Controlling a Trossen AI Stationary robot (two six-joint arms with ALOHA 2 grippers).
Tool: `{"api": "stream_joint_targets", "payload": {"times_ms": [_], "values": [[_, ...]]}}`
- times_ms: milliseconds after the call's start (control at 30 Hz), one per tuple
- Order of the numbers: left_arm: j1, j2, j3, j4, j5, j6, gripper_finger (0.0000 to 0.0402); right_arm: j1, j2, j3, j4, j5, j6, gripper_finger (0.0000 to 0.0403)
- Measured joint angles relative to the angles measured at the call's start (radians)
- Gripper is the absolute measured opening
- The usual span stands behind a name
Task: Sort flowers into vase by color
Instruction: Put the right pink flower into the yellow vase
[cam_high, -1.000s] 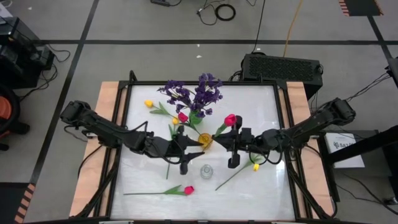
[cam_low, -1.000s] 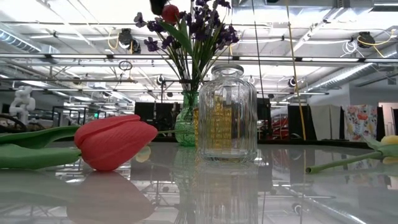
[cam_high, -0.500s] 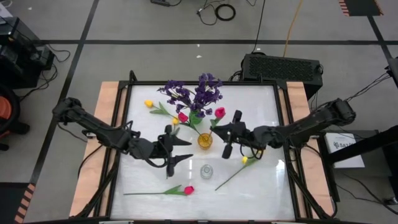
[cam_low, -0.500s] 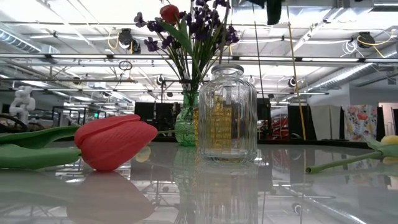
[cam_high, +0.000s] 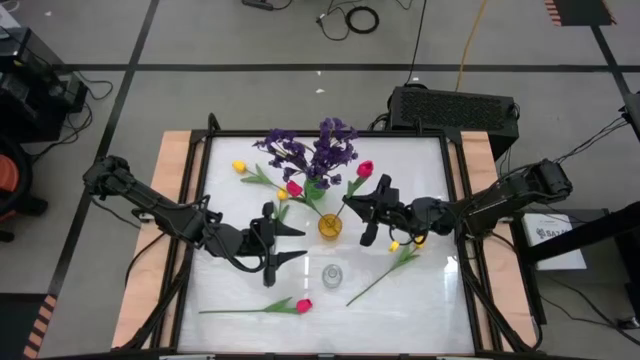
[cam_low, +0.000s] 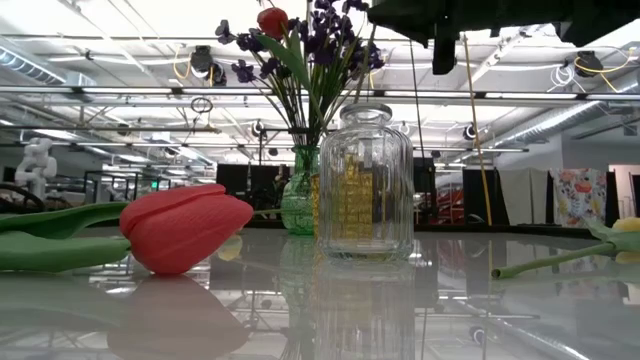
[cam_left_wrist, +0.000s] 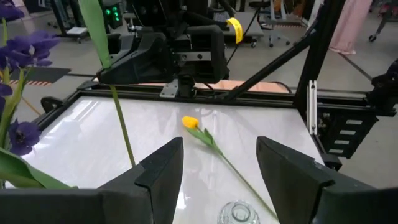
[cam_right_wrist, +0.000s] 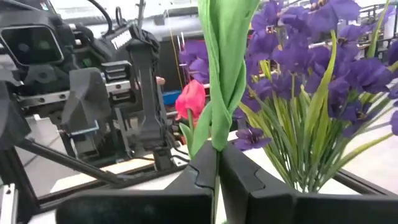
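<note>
My right gripper (cam_high: 352, 207) is shut on a pink-red tulip (cam_high: 365, 168) just on the far right side of the amber vase (cam_high: 329, 225). Another pink-red tulip (cam_high: 293, 188) stands up with its stem slanting down toward that vase. Behind it, purple sprigs (cam_high: 318, 155) fill the green vase (cam_low: 298, 205). My left gripper (cam_high: 298, 243) hangs open on the amber vase's left, with nothing between its fingers (cam_left_wrist: 163, 169). The clear vase (cam_high: 331, 275) stands on the near side. My right gripper pinches the tulip's green stem and wrapped leaf (cam_right_wrist: 216, 138) between its two shut fingers. The fingers come about level from the table's right and lie across the stem. The tulip is tilted, bloom above the fingers and lower stem (cam_left_wrist: 123, 124) down in the amber vase.
A yellow tulip (cam_high: 396, 243) lies on the table right of the clear vase, its stem running toward the near edge. Another yellow tulip (cam_high: 238, 167) lies at the far left. A pink-red tulip (cam_high: 303, 305) lies near the front edge. The table's raised frame (cam_high: 180, 200) borders both sides.
My right gripper has carried its tulip toward the table's far edge and sunk lower, coming into the top of the low view. My left gripper has drawn back from the amber vase toward the table's left.
</note>
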Motion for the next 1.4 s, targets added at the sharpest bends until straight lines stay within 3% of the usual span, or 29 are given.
{"api": "stream_joint_targets", "payload": {"times_ms": [633,1033,1400], "values": [[0.001,0.0,0.0,0.0,0.0,0.003,0.021,-0.051,0.082,0.0,-0.007,-0.016,0.084,0.0],[0.001,0.0,0.0,-0.025,0.001,-0.002,0.021,-0.064,0.139,0.0,-0.004,-0.015,0.194,0.003],[0.001,0.0,0.0,-0.052,0.001,-0.007,0.021,-0.064,0.122,0.0,-0.07,-0.02,0.225,0.0119]]}}
